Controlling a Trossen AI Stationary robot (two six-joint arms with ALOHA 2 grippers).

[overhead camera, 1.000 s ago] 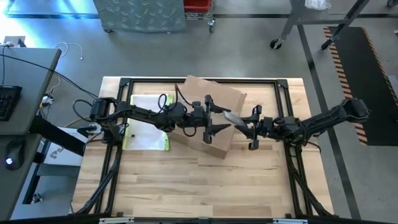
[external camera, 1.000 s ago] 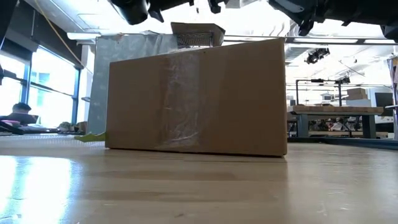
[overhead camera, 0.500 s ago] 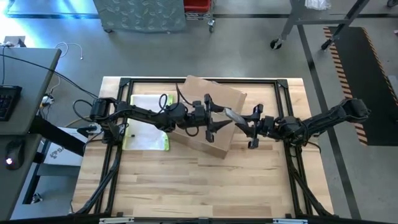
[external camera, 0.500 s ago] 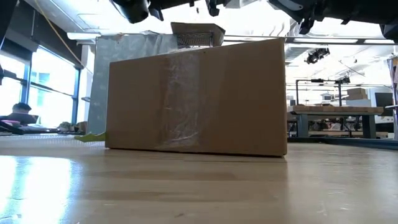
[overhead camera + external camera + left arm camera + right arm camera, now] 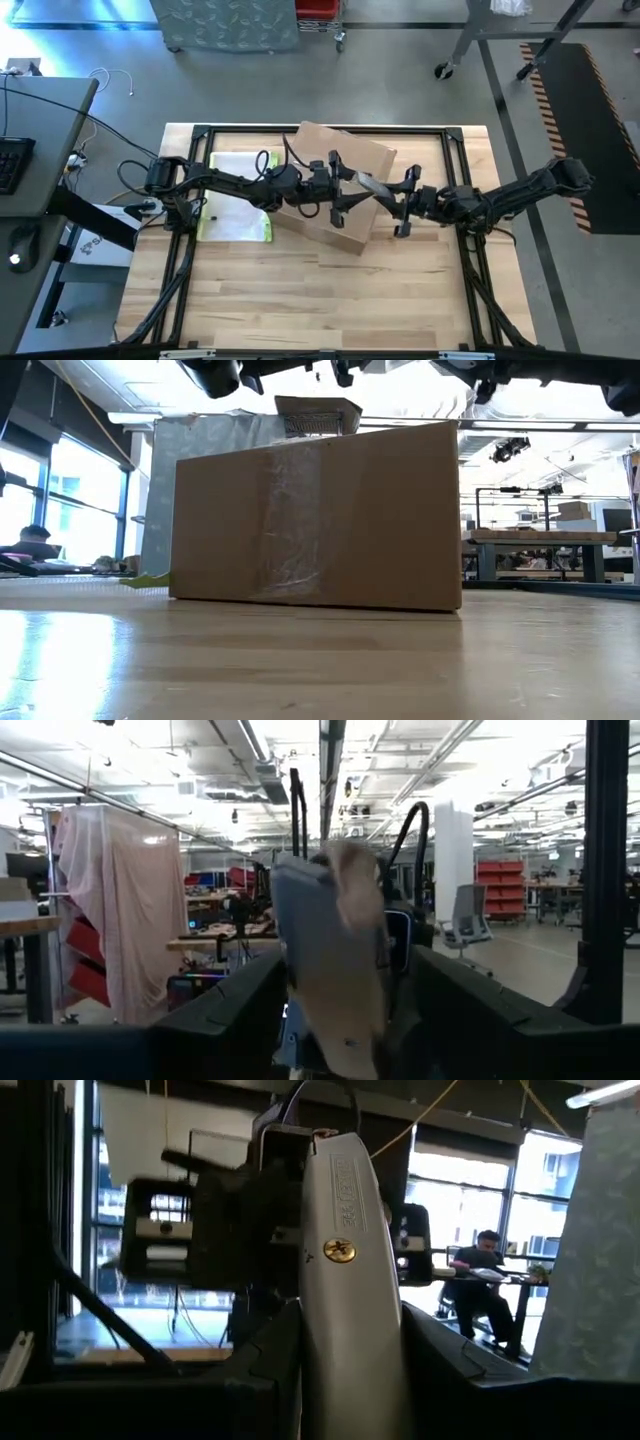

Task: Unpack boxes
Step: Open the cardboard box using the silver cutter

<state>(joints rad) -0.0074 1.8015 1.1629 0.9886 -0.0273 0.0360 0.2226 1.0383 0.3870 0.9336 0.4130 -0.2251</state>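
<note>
Overhead and wrist views of a two-arm handover above the carton. The brown carton (image 5: 338,186) sits on the wooden surface (image 5: 320,290), just beside a flat clear sleeve with a yellow edge (image 5: 236,200). Both grippers meet over the carton's top. The right gripper (image 5: 398,203) has its fingers closed on a slim grey tool (image 5: 372,186) with a brass rivet (image 5: 339,1251). The left gripper (image 5: 343,189) has its fingers partly apart around the tool's far end; whether they already bear on it cannot be told. The step in hand appears to be passing the tool between arms. To do it well, the receiving fingers should clamp squarely before the right ones let go, with both wrists held steady above the carton.
</note>
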